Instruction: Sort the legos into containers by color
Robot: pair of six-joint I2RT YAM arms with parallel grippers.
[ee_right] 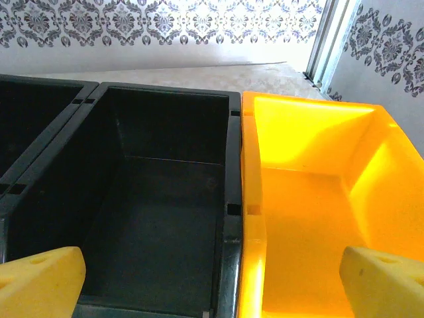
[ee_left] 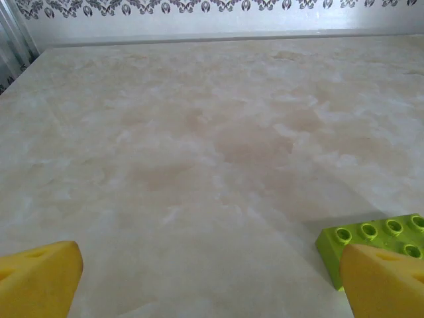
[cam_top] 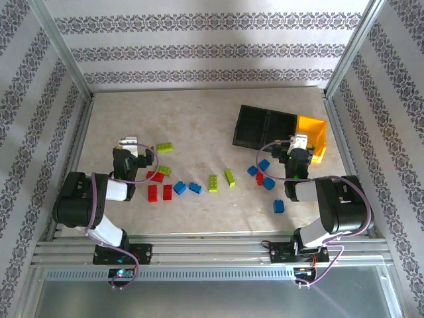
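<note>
Red, blue and lime legos lie scattered on the table's middle: reds [cam_top: 153, 193], blues [cam_top: 179, 187], limes [cam_top: 212, 183]. The containers stand joined at the back right, two black bins [cam_top: 265, 127] and a yellow-orange one [cam_top: 313, 136]. My left gripper [cam_top: 130, 151] [ee_left: 212, 285] is open over bare table, and a lime brick [ee_left: 371, 242] [cam_top: 164, 147] lies just beyond its right fingertip [ee_left: 384, 281]. My right gripper [cam_top: 297, 147] [ee_right: 212, 285] is open and straddles the seam between a black bin [ee_right: 165, 126] and the yellow bin [ee_right: 311, 132]. Both floors are bare.
More blue bricks [cam_top: 268, 183] and a red one [cam_top: 260, 177] lie in front of the bins, near my right arm. One blue brick [cam_top: 279, 206] sits closer to the front edge. Metal frame rails and patterned walls bound the table on three sides.
</note>
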